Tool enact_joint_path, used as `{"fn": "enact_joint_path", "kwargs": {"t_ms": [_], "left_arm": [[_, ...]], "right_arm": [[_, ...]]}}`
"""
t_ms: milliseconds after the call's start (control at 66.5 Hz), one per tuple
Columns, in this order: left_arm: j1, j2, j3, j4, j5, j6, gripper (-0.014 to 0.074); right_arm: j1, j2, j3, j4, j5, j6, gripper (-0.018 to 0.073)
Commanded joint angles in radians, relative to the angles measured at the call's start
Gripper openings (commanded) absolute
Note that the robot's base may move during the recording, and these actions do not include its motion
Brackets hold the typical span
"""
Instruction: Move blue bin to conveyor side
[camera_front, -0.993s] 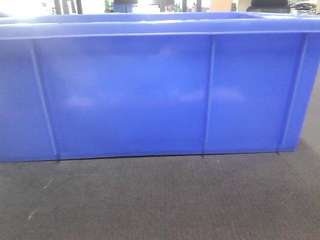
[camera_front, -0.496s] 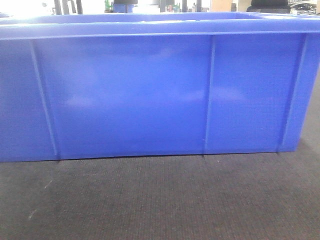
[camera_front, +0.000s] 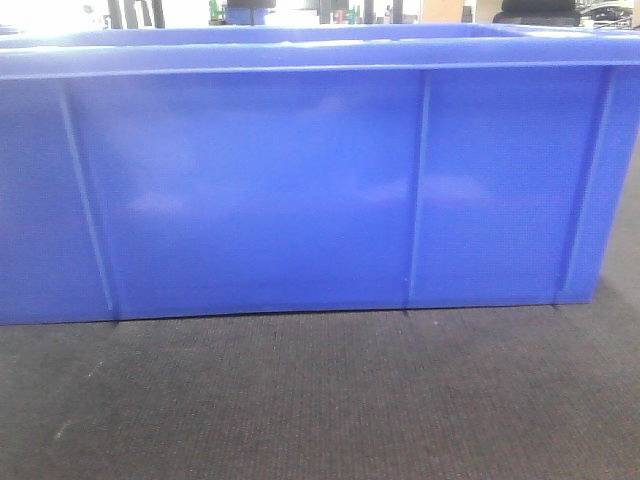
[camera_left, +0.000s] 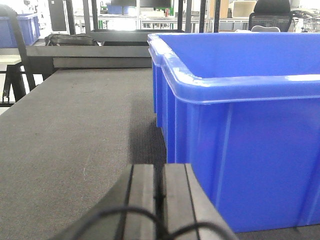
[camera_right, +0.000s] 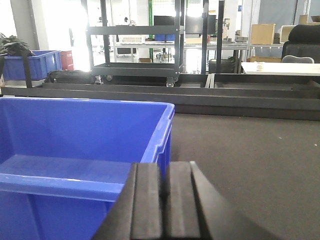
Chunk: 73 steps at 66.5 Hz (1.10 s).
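The blue bin (camera_front: 300, 190) stands on the dark grey woven conveyor belt (camera_front: 320, 400) and fills the front view; no gripper shows there. In the left wrist view the bin (camera_left: 240, 100) is at the right, and my left gripper (camera_left: 160, 167) is shut and empty just off its near left corner, above the belt (camera_left: 75, 130). In the right wrist view the bin (camera_right: 80, 135) is at the left, and my right gripper (camera_right: 164, 167) is shut and empty beside its near right corner, above the belt (camera_right: 250, 160).
A dark metal rail (camera_right: 200, 97) edges the belt's far side. Behind it stand a black wheeled rack (camera_right: 140, 50), a second blue crate (camera_right: 35, 64), a black bag (camera_left: 70, 40) and desks with chairs.
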Motion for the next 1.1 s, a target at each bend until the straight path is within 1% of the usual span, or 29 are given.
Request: {"fn": "enact_joint_path", "kwargs": {"t_ms": [0, 135, 196, 1083], "left_arm": [[0.017, -0.005, -0.002, -0.022, -0.024, 0.000, -0.0027], [0.061, -0.005, -0.002, -0.026, -0.041, 0.000, -0.0027], [0.065, -0.005, -0.002, -0.026, -0.041, 0.000, -0.0027], [0.065, -0.005, -0.002, -0.026, -0.043, 0.000, -0.0027]], "right_arm": [[-0.001, -0.004, 0.002, -0.017, -0.031, -0.001, -0.0067], [-0.001, -0.004, 0.002, -0.017, -0.031, -0.001, -0.0067], [-0.001, -0.004, 0.002, -0.017, -0.031, -0.001, -0.0067], [-0.001, -0.004, 0.002, -0.017, -0.031, -0.001, -0.0067]]}}
